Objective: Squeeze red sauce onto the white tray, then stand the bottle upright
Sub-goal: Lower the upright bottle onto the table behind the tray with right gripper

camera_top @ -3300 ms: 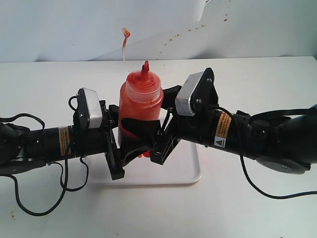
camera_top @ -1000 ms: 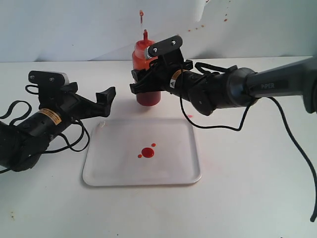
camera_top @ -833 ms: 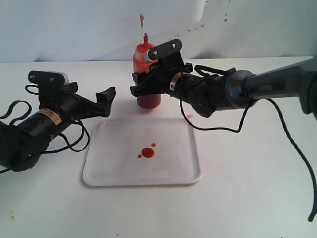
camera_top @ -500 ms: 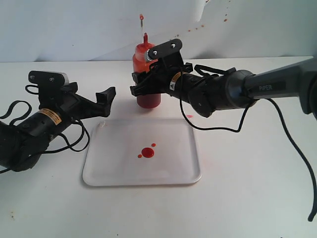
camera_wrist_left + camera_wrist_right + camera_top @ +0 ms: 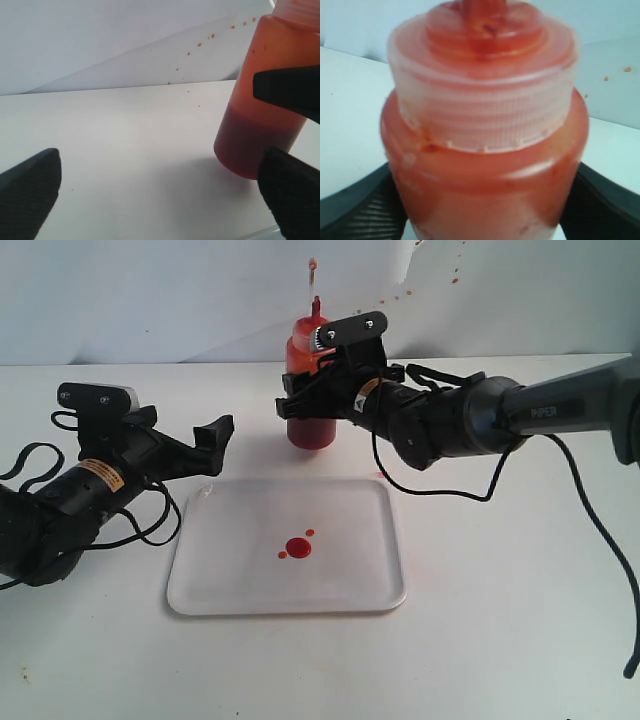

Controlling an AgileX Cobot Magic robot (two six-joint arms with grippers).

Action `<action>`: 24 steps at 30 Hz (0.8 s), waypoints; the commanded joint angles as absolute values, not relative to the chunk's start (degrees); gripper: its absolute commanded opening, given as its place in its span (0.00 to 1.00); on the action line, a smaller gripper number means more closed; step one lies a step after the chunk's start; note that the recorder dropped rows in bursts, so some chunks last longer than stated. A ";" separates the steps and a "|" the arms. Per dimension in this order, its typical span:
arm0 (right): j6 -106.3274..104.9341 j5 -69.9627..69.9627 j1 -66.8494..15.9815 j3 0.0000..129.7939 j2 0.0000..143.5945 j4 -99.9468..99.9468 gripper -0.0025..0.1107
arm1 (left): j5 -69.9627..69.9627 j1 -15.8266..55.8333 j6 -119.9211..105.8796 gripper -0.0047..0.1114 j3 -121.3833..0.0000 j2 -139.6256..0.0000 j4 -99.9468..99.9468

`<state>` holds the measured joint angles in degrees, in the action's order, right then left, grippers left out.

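Observation:
The bottle (image 5: 312, 432) stands upright on the table just behind the white tray (image 5: 230, 585), its red nozzle (image 5: 317, 308) pointing up and its thin cap (image 5: 312, 265) held above it on the tether. My right gripper (image 5: 312, 400) is shut on the bottle's body; in the right wrist view the bottle (image 5: 485, 150) fills the space between the black fingers (image 5: 355, 210). Red sauce (image 5: 297, 547) lies near the tray's middle as a round blob with two tiny drops. My left gripper (image 5: 215, 438) is open and holds nothing, left of the bottle (image 5: 260, 130) near the tray's back left corner.
Black cables (image 5: 150, 530) loop on the table under the left arm. The right arm's cable (image 5: 575, 490) trails across the table's right side. The grey backdrop (image 5: 150, 300) carries faint red specks. A small red spot (image 5: 380, 473) marks the table beside the tray's back right corner.
My right gripper has carried the upright bottle a little to the right and slightly farther back. The left arm has moved away to the left and its gripper has opened; the tray and the sauce blob are unmoved.

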<state>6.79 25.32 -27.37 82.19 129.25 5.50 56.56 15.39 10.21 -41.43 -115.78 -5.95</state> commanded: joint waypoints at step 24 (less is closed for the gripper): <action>9.25 30.68 -29.62 82.81 132.37 10.51 0.06 | 57.11 15.32 10.45 0.94 -41.68 -115.37 -5.22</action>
<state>8.95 28.41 -29.64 82.32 132.62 10.10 56.44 15.39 10.32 -41.53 -115.78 -5.95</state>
